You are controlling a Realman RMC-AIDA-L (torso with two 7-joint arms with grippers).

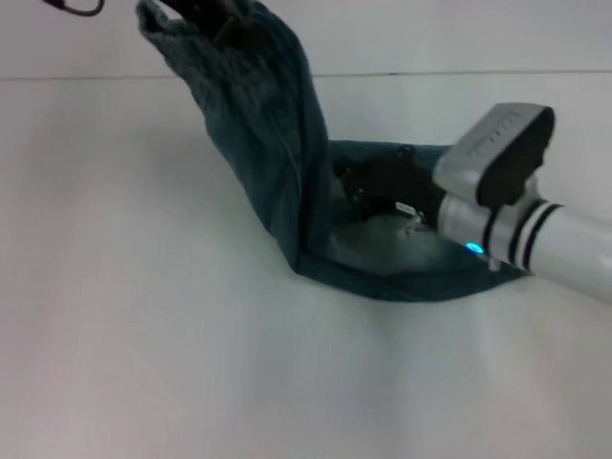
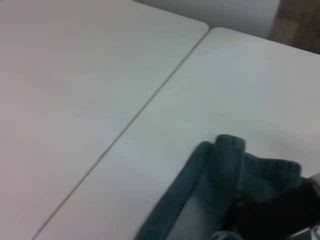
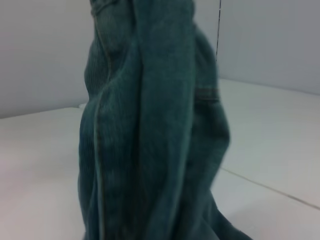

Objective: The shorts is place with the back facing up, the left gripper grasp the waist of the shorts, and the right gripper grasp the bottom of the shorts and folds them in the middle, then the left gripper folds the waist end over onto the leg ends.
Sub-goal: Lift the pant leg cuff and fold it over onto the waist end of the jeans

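Observation:
The blue denim shorts (image 1: pixel 277 163) are folded lengthwise, and their waist end is lifted high at the back left of the white table (image 1: pixel 143 335). My left gripper (image 1: pixel 206 17) is shut on that waist at the top edge of the head view. The left wrist view shows the hemmed leg ends with my dark right gripper over them. The leg ends lie flat on the table at the right. My right gripper (image 1: pixel 375 184) rests low over them. In the right wrist view the raised denim (image 3: pixel 145 150) hangs close in front as a tall column.
A thin seam (image 1: pixel 478 74) runs across the back of the table where two tabletops meet, and the table seam (image 2: pixel 125 130) shows again in the left wrist view. Bare white surface lies in front of and to the left of the shorts.

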